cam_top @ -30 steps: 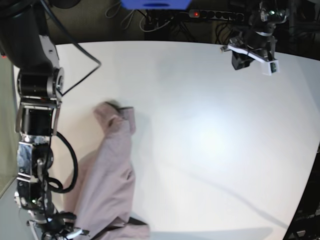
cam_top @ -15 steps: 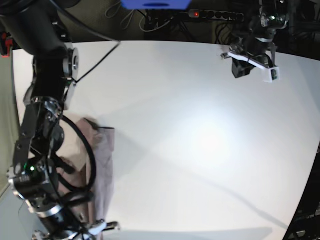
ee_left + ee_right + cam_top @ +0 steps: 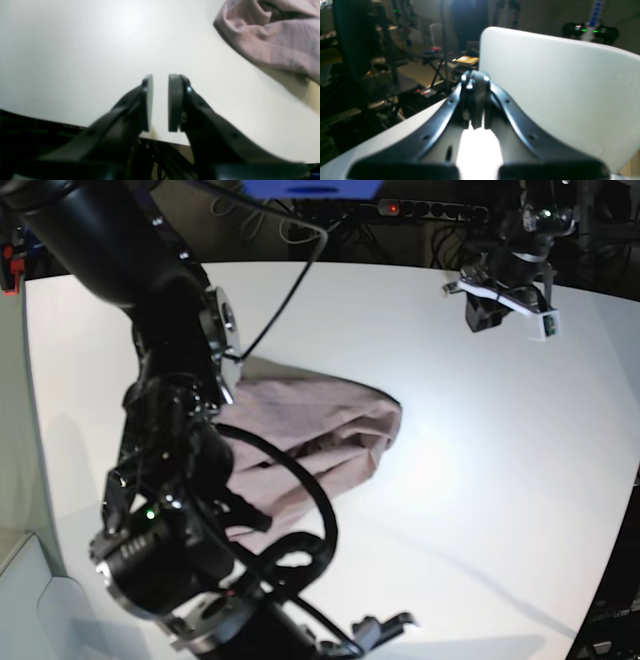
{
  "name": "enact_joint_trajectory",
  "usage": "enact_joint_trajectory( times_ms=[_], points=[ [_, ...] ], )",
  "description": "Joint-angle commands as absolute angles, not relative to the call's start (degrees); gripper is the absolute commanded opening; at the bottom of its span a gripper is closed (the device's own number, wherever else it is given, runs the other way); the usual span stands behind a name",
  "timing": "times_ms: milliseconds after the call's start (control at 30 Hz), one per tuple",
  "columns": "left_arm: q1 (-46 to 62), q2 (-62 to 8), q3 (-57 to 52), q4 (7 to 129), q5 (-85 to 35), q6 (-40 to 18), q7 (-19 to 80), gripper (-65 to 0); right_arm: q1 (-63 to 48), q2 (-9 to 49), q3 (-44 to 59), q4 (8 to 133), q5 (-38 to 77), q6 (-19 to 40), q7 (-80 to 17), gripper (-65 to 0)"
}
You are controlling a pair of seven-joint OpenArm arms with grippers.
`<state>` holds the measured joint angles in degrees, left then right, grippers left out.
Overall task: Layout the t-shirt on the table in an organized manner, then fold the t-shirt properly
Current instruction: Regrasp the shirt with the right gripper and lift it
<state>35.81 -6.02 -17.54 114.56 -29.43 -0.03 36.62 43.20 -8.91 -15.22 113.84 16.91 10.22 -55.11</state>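
Base view: t-shirt [image 3: 320, 430] bunched on table [image 3: 480, 480] | right end effector [image 3: 475, 110] clenched, grasping nothing visible | left end effector [image 3: 160, 102] slightly parted, empty | advice: spread cloth flat before folding

Power strip [image 3: 432, 210] and cables [image 3: 300, 225] behind.

— What do we have behind the work area?

— We see a dim, cluttered room. A black power strip [image 3: 432, 211] with a red light lies along the far side, among loose cables [image 3: 265, 220], and something blue [image 3: 310, 188] sits at the top edge.

— And from the right wrist view?

— We make out dark stands, a tan box [image 3: 467, 60] on a low rack, a brownish floor [image 3: 420, 72], and small green indicator lights [image 3: 588, 30] in the gloom.
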Motion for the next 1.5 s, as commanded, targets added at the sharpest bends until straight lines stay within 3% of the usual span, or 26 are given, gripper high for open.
enact_joint_trajectory(
  times_ms=[0, 133, 367, 667, 833, 1200, 1267, 1367, 1467],
  points=[
    [36.9, -6.3, -17.8, 115.7, -29.8, -0.2, 35.7, -54.3, 43.6, -8.9, -14.8, 114.0, 16.6, 10.1, -54.0, -65.0],
    [36.9, -6.4, -17.9, 115.7, -29.8, -0.2, 35.9, -54.3, 37.7, -8.1, -14.5, 113.8, 13.8, 10.1, -53.8, -65.0],
    [35.4, -6.4, -17.5, 115.8, -29.9, -0.3, 35.9, -54.2, 25.1, -1.6, -12.6, 113.9, 9.6, 10.1, -53.6, -65.0],
    [29.4, -6.4, -12.9, 115.6, -32.7, -0.3, 36.0, -54.2, 7.3, 0.0, 4.2, 113.9, 12.7, 10.1, -53.6, -35.1],
    [27.9, -6.5, -12.7, 115.4, -32.6, -0.3, 36.0, -54.2, -1.5, 0.0, 7.3, 111.1, 16.8, 10.2, -53.5, -30.6],
    [27.8, -9.4, -12.9, 115.5, -33.1, -0.3, 36.0, -54.2, -0.3, 0.0, 9.1, 98.1, 16.9, 10.2, -51.6, -33.9],
    [28.0, -9.4, -12.9, 115.5, -33.1, -0.3, 36.0, -54.2, -0.2, 0.0, 9.0, 96.6, 16.9, 10.2, -51.6, -42.5],
    [28.0, -9.4, -12.9, 115.4, -33.1, -0.3, 36.0, -54.2, -0.3, -0.2, 9.0, 96.7, 16.9, 10.2, -52.0, -65.0],
    [28.7, -9.4, -13.1, 115.4, -33.1, -0.3, 36.0, -54.2, -0.3, -0.3, 7.7, 100.5, 16.9, 10.2, -52.0, -64.6]
  ],
)
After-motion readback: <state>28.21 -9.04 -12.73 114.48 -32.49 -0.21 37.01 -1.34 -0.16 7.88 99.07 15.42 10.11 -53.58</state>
